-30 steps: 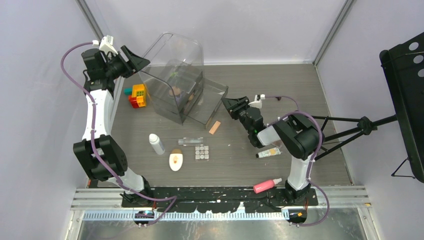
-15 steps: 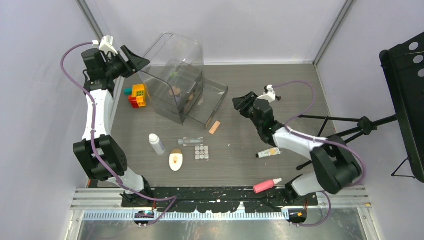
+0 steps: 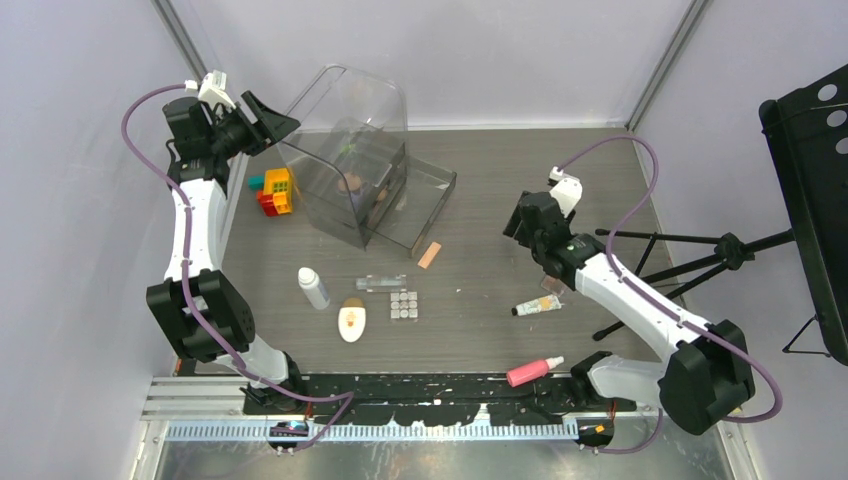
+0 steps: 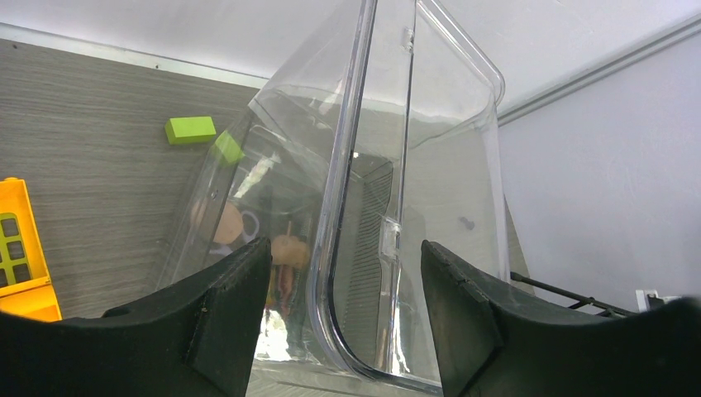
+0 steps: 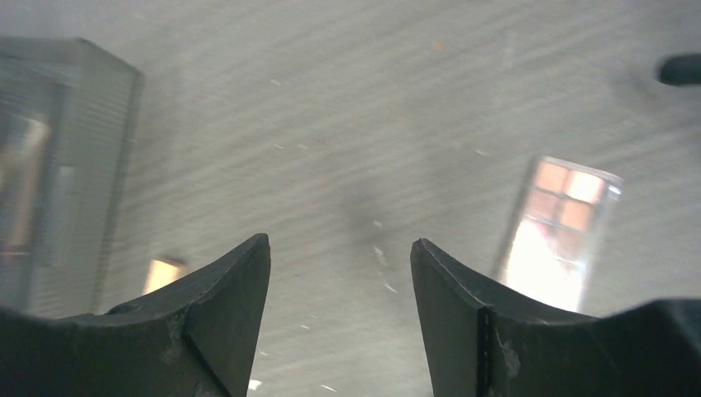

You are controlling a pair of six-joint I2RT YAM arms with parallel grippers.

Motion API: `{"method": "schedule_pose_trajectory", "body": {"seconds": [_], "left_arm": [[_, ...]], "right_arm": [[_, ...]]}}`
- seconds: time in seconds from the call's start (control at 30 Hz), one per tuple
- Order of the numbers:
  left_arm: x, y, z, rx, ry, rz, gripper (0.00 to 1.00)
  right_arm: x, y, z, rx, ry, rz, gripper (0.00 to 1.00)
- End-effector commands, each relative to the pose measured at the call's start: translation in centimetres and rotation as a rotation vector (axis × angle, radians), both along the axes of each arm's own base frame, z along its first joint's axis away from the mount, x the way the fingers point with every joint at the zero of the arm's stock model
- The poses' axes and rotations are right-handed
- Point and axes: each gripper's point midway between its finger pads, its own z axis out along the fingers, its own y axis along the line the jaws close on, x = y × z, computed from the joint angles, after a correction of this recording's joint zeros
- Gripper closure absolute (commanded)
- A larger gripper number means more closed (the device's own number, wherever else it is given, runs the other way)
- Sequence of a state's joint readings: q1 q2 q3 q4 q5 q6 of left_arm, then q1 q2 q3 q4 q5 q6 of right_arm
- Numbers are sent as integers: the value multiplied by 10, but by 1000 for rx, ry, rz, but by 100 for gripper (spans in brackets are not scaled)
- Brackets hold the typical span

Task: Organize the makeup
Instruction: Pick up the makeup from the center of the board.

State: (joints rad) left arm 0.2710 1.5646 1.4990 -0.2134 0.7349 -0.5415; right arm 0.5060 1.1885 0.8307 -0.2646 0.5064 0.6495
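1. Makeup lies scattered on the grey surface. Near the middle are a white bottle, a clear bottle on its side, a square-pan palette and a white oval compact. A small peach piece sits just near of the clear case, and a cream tube and a pink bottle lie at the near right.
2. Peach sponges show through the case wall, already inside. Toy bricks sit to its left.
3. The left arm's jaws stand spread at the far left, with the case's curved edge in line between them. Whether they touch it cannot be told.
4. The right arm's jaws hang spread and empty over bare surface, right of the case and far of the cream tube.
5. Most of the sorting looks undone.
6. The tube, close to the right arm, is probably light and soft and may roll. A gentle pinch across the middle of its body should suit it.
7. The pink bottle looks stiff, smooth and round, so take it square across the barrel.
8. The palette and compact lie low and slick and are best caught by opposite edges.
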Motion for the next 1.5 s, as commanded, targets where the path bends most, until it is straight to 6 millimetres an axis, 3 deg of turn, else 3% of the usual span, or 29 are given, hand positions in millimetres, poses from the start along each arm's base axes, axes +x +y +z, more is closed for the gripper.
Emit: {"method": "schedule_pose_trajectory", "body": {"seconds": [0.0,0.2,0.37,0.87,1.23,1.47], "left_arm": [[-2,1,17,22,-70,-10,32],[-2,1,16,21,-67,-10,32],[-2,3,17,21,-69,-8,32],[-2,1,16,16,-66,-13,32],[-2,1,16,13,-64,-13,32],[-2,1,15,12,-62,-14,32]], "right_arm": [[-25,-40,-9,-97,147,-113,32],[-29,-73,-35,-116,250,-241,24],[-29,-88,-58,-120,320,-297,19],[-36,-105,-123,-41,477,-315,18],[-52,-110,-146,8,521,-330,24],[-51,-109,-146,21,517,-321,44]]}}
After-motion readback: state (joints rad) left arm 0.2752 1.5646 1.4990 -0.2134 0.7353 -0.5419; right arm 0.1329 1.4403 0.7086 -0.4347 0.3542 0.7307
